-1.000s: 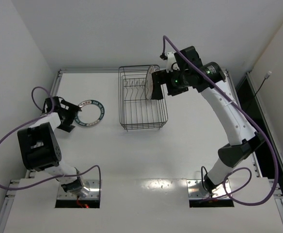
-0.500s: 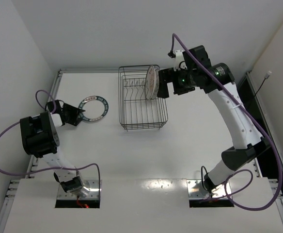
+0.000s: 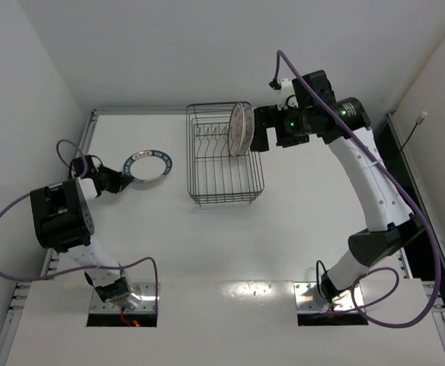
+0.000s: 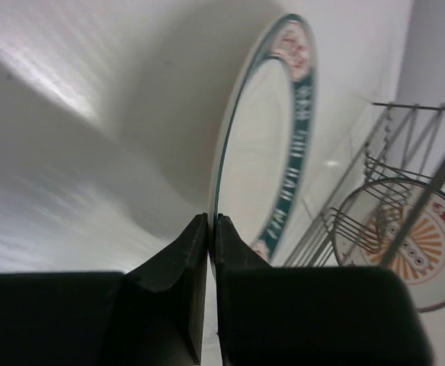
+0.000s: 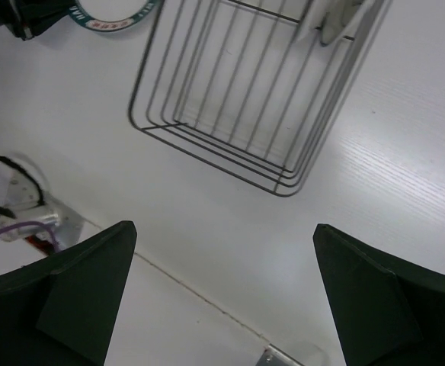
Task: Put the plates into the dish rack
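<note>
Top view: since a second ago, the blue-teal rimmed plate [image 3: 148,165] has come up off the table [image 3: 207,244] and tilted. It has shifted a little nearer the dish rack [image 3: 224,183], with the left gripper [image 3: 123,178] on its rim. The right gripper [image 3: 259,137] is still open near the orange sunburst plate [image 3: 240,128]. That plate stands upright at the rack's right side, and the gripper has drawn back just beside the rack. Three plates and one rack show.

Left wrist view: the left gripper [image 4: 212,223] is clamped on the edge of the blue-teal rimmed plate [image 4: 272,145]. Beyond it are the rack [image 4: 405,183] and the sunburst plate [image 4: 428,252].

Right wrist view: the right gripper [image 5: 222,236] has its fingers [image 5: 85,297] spread wide, holding nothing. It hangs above the table, outside the rack [image 5: 230,99].
</note>
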You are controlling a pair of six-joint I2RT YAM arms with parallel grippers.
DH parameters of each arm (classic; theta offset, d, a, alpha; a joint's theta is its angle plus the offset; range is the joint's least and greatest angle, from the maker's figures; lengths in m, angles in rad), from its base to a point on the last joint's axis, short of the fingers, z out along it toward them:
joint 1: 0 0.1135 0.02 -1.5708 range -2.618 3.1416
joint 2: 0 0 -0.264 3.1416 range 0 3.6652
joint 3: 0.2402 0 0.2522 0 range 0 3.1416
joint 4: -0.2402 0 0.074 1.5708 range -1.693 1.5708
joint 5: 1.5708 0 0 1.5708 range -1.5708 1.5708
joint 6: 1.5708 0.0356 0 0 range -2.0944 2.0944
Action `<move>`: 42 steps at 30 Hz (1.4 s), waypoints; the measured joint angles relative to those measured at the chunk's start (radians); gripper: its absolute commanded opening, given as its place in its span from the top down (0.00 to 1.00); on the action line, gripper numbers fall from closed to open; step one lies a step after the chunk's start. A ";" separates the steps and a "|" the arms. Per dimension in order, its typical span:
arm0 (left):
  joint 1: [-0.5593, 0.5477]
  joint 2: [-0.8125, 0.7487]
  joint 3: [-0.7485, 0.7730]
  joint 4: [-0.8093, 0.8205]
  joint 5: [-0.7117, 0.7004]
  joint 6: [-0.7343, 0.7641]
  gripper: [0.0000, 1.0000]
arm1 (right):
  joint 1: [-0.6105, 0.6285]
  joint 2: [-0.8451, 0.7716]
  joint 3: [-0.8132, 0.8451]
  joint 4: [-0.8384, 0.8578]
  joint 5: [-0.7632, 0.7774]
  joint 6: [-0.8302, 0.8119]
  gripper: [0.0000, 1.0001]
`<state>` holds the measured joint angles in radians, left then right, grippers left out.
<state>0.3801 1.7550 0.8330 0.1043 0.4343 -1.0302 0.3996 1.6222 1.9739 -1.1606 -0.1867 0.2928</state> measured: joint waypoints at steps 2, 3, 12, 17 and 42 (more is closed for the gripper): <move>0.000 -0.079 0.000 -0.036 -0.010 -0.005 1.00 | -0.012 0.019 0.012 0.010 -0.066 0.011 0.00; 0.000 -0.124 0.003 -0.060 -0.016 -0.010 1.00 | -0.018 0.032 0.017 0.026 -0.121 0.021 0.00; -0.135 -0.366 -0.021 -0.044 0.055 -0.144 1.00 | -0.044 0.147 -0.120 0.405 -0.620 0.266 0.00; -0.282 -0.394 -0.045 0.002 0.123 -0.238 1.00 | -0.044 0.289 -0.129 0.531 -0.721 0.364 0.13; -0.545 -0.485 0.011 -0.022 0.121 -0.289 0.58 | -0.063 0.348 -0.251 0.627 -0.708 0.448 1.00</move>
<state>-0.1646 1.2697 0.8440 0.0826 0.5552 -1.3190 0.3363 1.9697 1.7229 -0.5335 -0.8948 0.7410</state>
